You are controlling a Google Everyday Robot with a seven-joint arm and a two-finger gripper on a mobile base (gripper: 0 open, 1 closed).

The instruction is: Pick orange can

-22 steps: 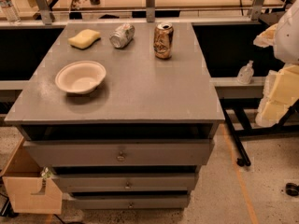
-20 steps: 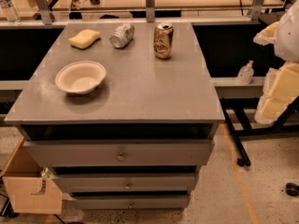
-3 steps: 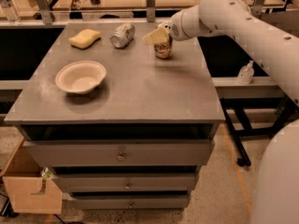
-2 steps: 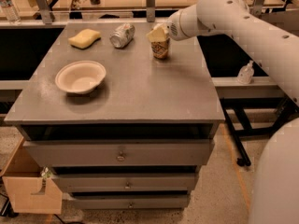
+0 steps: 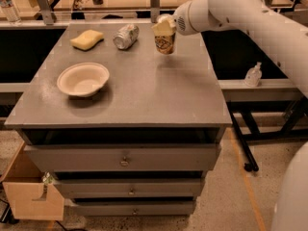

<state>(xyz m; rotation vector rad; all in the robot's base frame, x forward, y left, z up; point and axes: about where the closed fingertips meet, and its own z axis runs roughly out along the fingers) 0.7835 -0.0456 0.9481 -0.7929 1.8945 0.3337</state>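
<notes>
The white arm comes in from the right, and its pale two-finger gripper (image 5: 164, 27) is closed on the top of the small copper-orange metal drink can (image 5: 165, 44), which is lifted clear of the far part of the grey cabinet top (image 5: 144, 100). On that top: a dented silver-grey can (image 5: 126, 36) on its side at far centre, a yellow sponge (image 5: 87, 39) far left, and a round white bowl (image 5: 83, 79) mid-left.

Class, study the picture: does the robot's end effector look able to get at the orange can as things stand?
Yes. The end effector already holds the top of the orange can. The silver can lies apart to one side and the bowl is farther off, so nothing seems to block it.
</notes>
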